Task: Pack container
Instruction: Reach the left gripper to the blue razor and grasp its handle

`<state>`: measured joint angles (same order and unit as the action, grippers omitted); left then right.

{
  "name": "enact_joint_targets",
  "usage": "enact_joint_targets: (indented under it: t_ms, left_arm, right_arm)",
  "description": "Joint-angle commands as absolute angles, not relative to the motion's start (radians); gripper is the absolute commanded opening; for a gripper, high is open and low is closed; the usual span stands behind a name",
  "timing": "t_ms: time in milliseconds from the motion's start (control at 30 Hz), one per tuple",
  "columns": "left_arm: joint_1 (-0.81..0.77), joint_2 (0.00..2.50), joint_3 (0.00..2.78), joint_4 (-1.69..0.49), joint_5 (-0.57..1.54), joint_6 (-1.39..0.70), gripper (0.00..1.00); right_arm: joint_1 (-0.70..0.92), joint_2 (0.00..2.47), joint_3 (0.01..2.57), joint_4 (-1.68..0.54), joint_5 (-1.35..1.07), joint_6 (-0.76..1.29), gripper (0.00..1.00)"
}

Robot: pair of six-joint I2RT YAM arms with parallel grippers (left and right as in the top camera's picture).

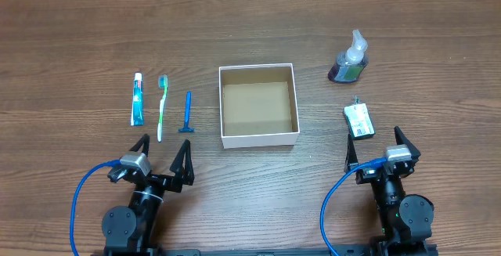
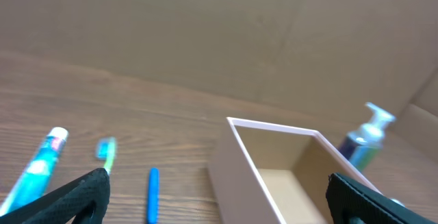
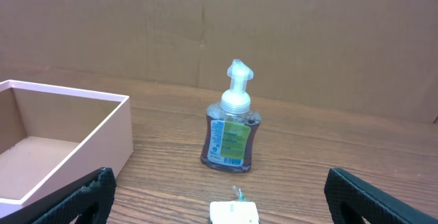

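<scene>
The container (image 1: 258,135), a square white box with a brown floor, sits empty at the table's middle; it also shows in the left wrist view (image 2: 274,169) and the right wrist view (image 3: 75,155). Left of it lie a toothpaste tube (image 1: 137,99), a green toothbrush (image 1: 162,107) and a blue razor (image 1: 187,113). A soap pump bottle (image 1: 349,59) stands right of the box, with a small white-and-green packet (image 1: 358,120) in front of it. My left gripper (image 1: 162,157) is open near the front edge, in front of the razor. My right gripper (image 1: 376,151) is open just in front of the packet.
A brown cardboard wall (image 3: 274,32) rises along the table's far side. Blue cables (image 1: 78,201) loop beside both arm bases at the front edge.
</scene>
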<state>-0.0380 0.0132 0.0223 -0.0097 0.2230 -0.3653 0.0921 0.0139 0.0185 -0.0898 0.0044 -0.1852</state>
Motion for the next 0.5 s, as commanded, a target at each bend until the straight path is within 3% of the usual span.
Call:
enact_joint_targets:
  t_ms: [0, 167, 333, 467]
  left_arm:
    - [-0.040, 0.031, 0.188, -0.069, 0.287, -0.416, 1.00]
    - [-0.039, 0.198, 0.495, -0.321, 0.166, -0.310, 1.00]
    - [-0.039, 0.564, 0.879, -0.690, 0.067, -0.152, 1.00]
    - [-0.040, 0.816, 1.068, -0.871, 0.080, -0.157, 1.00]
  right_arm:
    - [0.088, 0.003, 0.008, -0.084, 0.005, -0.191, 1.00]
    - [0.088, 0.003, 0.008, -0.084, 0.005, -0.191, 1.00]
    - [0.088, 0.003, 0.008, -0.084, 0.005, -0.191, 1.00]
    - [0.088, 0.003, 0.008, -0.084, 0.005, -0.191, 1.00]
